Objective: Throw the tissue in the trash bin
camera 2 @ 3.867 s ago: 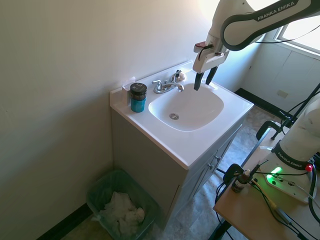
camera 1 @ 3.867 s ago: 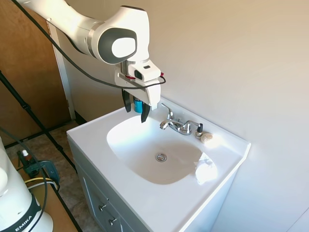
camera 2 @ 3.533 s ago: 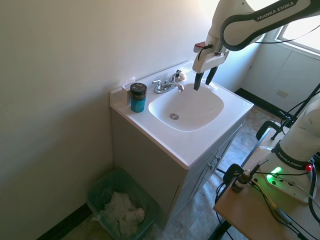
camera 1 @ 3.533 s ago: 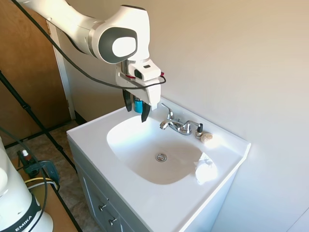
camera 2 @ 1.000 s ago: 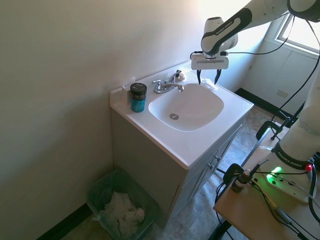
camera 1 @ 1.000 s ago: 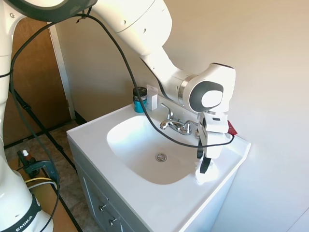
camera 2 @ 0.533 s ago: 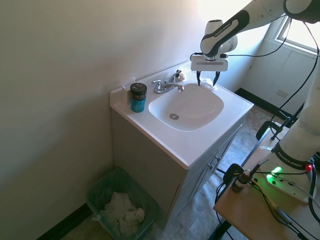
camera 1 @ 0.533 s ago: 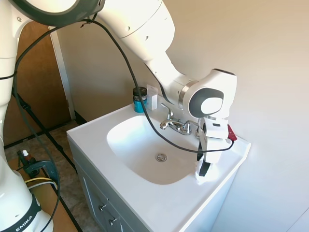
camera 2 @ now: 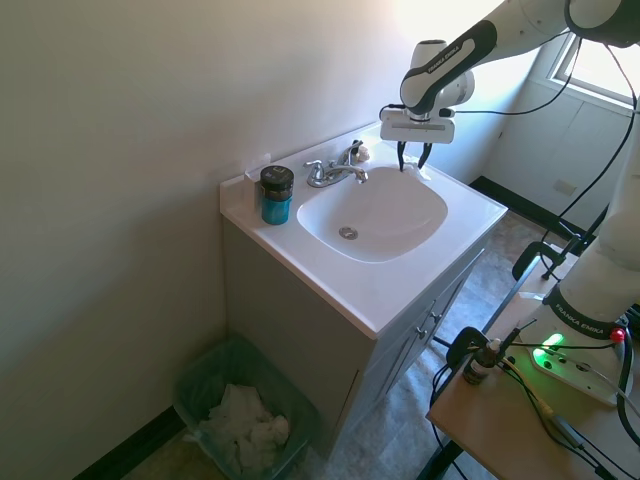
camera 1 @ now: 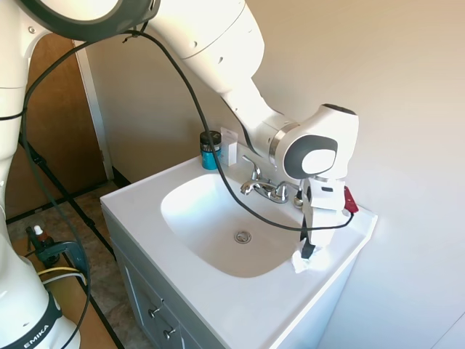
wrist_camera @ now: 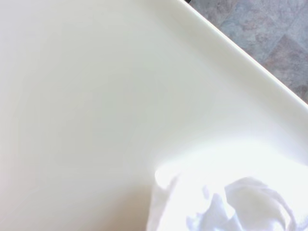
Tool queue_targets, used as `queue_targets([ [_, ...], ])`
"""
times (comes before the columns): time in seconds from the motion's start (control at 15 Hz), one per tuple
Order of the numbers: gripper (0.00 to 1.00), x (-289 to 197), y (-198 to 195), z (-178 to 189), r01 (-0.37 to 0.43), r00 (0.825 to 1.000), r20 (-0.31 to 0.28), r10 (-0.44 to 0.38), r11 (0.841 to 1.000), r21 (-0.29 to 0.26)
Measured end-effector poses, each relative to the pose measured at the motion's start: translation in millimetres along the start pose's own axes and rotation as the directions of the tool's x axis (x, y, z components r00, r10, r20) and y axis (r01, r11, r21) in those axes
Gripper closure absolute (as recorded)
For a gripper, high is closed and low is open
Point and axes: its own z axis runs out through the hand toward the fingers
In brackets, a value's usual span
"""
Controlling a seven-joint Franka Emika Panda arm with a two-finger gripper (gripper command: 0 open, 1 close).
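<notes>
The big white robot arm (camera 1: 211, 51) is smooth and shiny, made of fat round tubes joined together. Its round wrist joint (camera 1: 314, 154) has a grey ring around a white disc. A thin black cable (camera 1: 218, 182) hangs along the arm in loops. Below the wrist sits a white boxy gripper (camera 1: 308, 251) with dark fingers and a small red part beside it. In the second exterior view, a dark grey band runs along one white tube.
</notes>
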Motion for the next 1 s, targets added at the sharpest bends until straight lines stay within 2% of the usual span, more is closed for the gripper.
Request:
queue_targets([
  [0.4,1.00,0.2,-5.4,-12.2,0.024,0.999,0.025,-0.025,0.999,0.047],
  [0.6,1.00,-3.4,-3.9,-45.5,0.082,0.995,0.043,-0.088,0.987,0.135],
  [0.73,1.00,-16.6,8.0,-83.2,0.147,0.986,0.046,-0.159,0.968,0.203],
  [0.8,1.00,-27.1,16.8,-103.9,0.186,0.979,0.040,-0.201,0.953,0.237],
  [0.93,1.00,-58.9,37.0,-141.9,0.270,0.958,0.018,-0.288,0.917,0.294],
  [1.0,1.00,-79.9,48.0,-161.5,0.319,0.943,-0.009,-0.334,0.894,0.315],
])
